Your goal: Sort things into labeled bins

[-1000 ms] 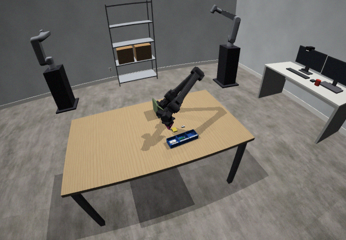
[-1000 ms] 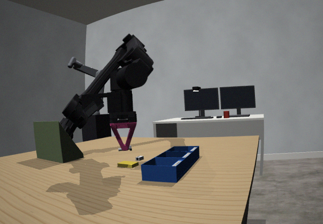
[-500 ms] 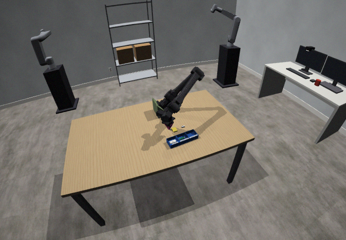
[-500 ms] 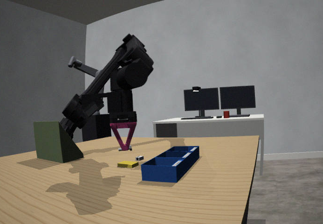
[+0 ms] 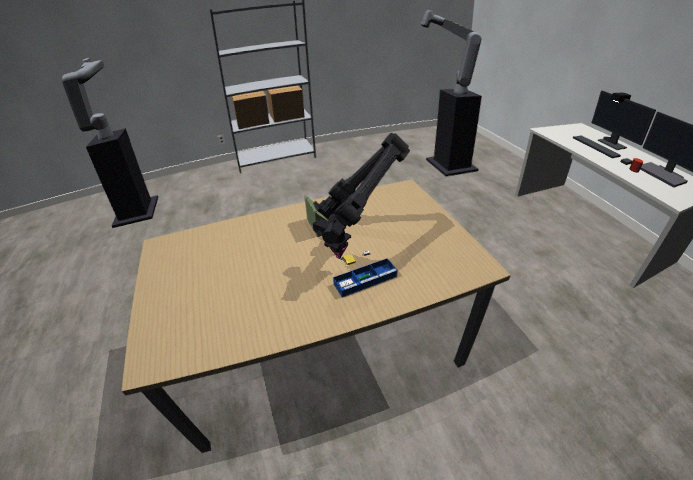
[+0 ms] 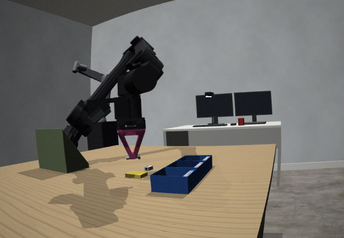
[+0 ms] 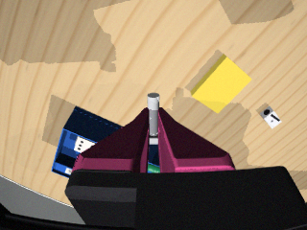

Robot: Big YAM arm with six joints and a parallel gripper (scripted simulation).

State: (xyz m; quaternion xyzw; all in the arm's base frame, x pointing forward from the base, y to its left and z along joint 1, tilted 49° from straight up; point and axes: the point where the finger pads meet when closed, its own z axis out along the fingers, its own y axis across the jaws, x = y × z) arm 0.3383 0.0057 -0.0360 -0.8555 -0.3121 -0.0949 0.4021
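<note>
My gripper (image 5: 339, 256) (image 6: 133, 156) (image 7: 153, 114) is shut on a small silver-grey cylinder (image 7: 153, 102), held crosswise above the table. A flat yellow block (image 5: 349, 259) (image 6: 135, 174) (image 7: 221, 83) lies below and beside it. A small white-and-black piece (image 5: 366, 253) (image 6: 148, 168) (image 7: 272, 118) lies near the block. The blue row of three bins (image 5: 370, 284) (image 6: 169, 183) (image 7: 98, 126) stands on the table. A white thing with black dots (image 7: 84, 145) is in one end bin and a green thing (image 5: 364, 276) (image 7: 153, 169) in the middle one. The bin labels are too small to read.
A green wedge-shaped block (image 5: 310, 212) (image 6: 51, 149) stands by the arm's base on the wooden table (image 5: 216, 316) (image 6: 228, 207). The bins stand near the table's front edge. The desk with monitors and the shelf are away from the table.
</note>
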